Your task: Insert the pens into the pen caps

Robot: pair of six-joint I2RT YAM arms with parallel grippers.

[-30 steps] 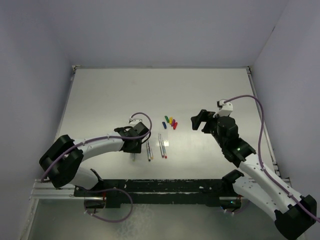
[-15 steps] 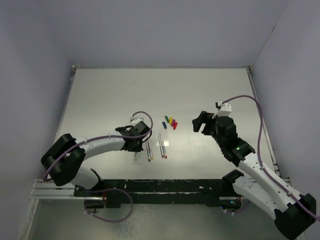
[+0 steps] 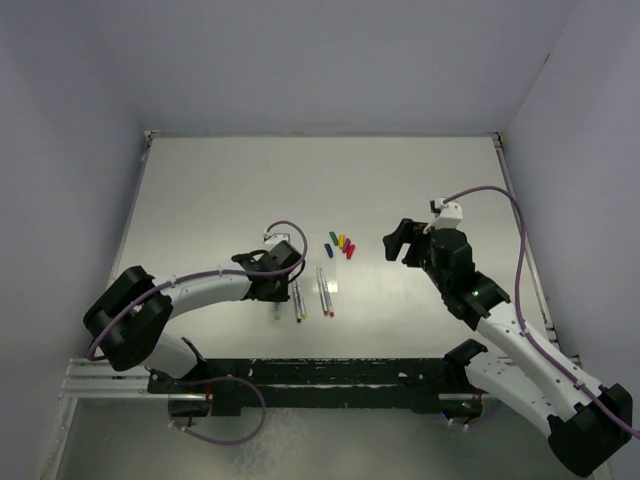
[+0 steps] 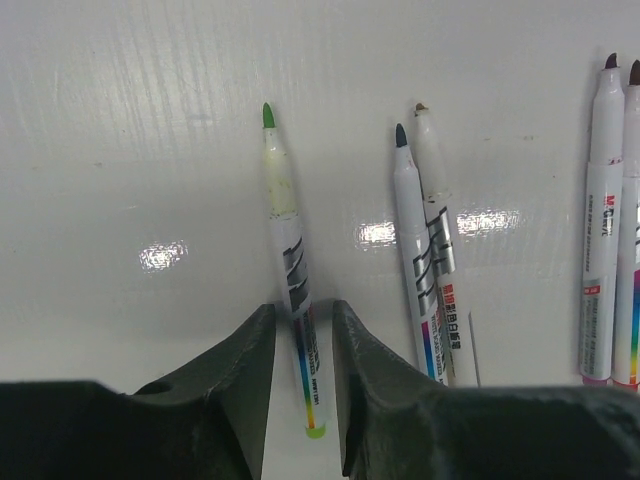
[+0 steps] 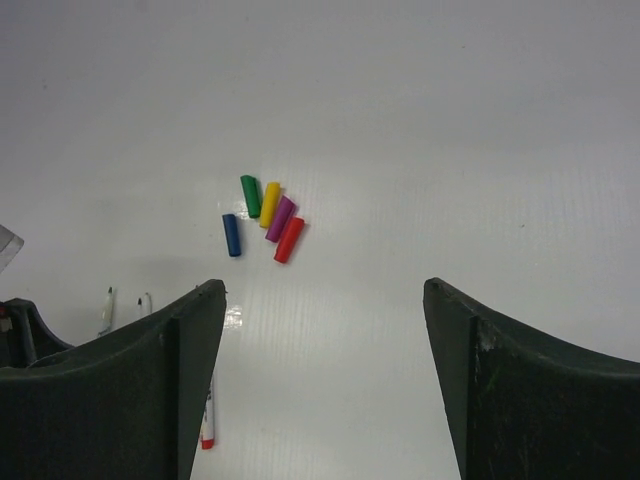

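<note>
Fingers of the left gripper (image 3: 274, 298) sit left of the pen caps (image 3: 341, 244), nearer the bases; the right gripper (image 3: 393, 243) hangs just right of the caps.

Left wrist: narrow jaws straddle the green pen (image 4: 288, 240), seemingly unpinched. Centre on it, then close squarely.

Right wrist: jaws wide and empty, caps ahead.

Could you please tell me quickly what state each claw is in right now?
Left claw: partly open, astride the green pen, a gap on each side, not gripping it.
Right claw: wide open, holding nothing.
</note>
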